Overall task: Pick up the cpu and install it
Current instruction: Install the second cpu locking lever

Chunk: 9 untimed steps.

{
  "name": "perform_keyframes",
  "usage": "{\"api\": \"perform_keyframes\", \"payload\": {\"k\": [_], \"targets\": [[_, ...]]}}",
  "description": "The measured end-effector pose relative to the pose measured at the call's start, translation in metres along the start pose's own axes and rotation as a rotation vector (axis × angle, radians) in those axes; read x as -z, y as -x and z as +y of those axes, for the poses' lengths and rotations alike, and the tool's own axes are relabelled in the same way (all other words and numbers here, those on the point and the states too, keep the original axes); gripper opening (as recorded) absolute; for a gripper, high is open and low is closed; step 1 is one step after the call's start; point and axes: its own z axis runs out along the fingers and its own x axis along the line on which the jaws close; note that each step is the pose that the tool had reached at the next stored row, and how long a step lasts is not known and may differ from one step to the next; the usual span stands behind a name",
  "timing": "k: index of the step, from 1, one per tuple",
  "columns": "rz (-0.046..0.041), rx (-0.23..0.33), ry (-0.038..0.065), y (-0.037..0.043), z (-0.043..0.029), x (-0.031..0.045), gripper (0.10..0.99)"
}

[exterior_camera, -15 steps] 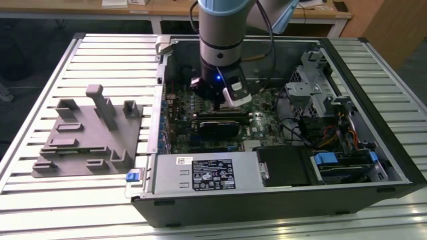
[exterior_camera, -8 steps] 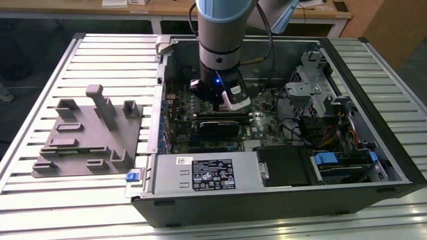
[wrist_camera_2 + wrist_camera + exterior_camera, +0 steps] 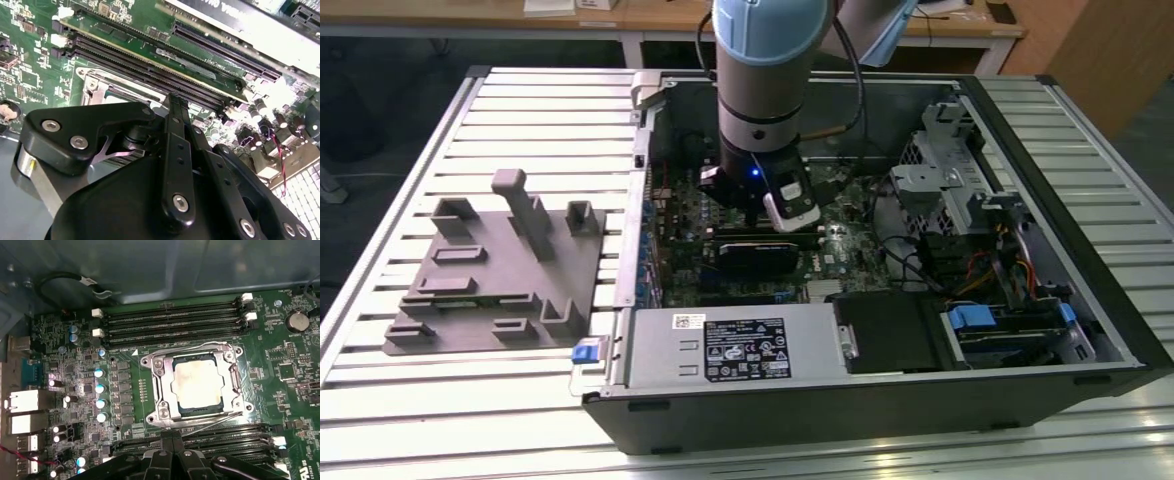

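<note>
The cpu (image 3: 197, 385), a flat square chip with a stained silvery-white top, lies in the motherboard socket, framed by the socket's metal bracket (image 3: 160, 390). In the first wrist view my gripper (image 3: 173, 442) is a short way from the socket, over the memory slots, with its two black fingers pressed together and nothing between them. The second wrist view shows the gripper (image 3: 175, 100) from behind, its tip near a corner of the socket (image 3: 92, 82). In the exterior view the arm reaches down into the open computer case (image 3: 654, 160), and the gripper (image 3: 767, 215) hangs just above the board.
Memory slots (image 3: 170, 322) run along both sides of the socket. A black expansion card (image 3: 754, 255) lies near the gripper. A silver power-supply box (image 3: 734, 345) and a drive cage (image 3: 947, 180) crowd the case. A grey fixture (image 3: 494, 270) sits on the exterior view's left.
</note>
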Motion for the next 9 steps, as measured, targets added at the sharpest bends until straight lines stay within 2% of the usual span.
{"api": "perform_keyframes", "payload": {"k": [6,9], "targets": [[0.0077,0.012,0.038,0.0002,-0.0026,-0.0042,0.106],[0.0102,0.017,0.045,0.0004,-0.0049,-0.0062,0.106]]}}
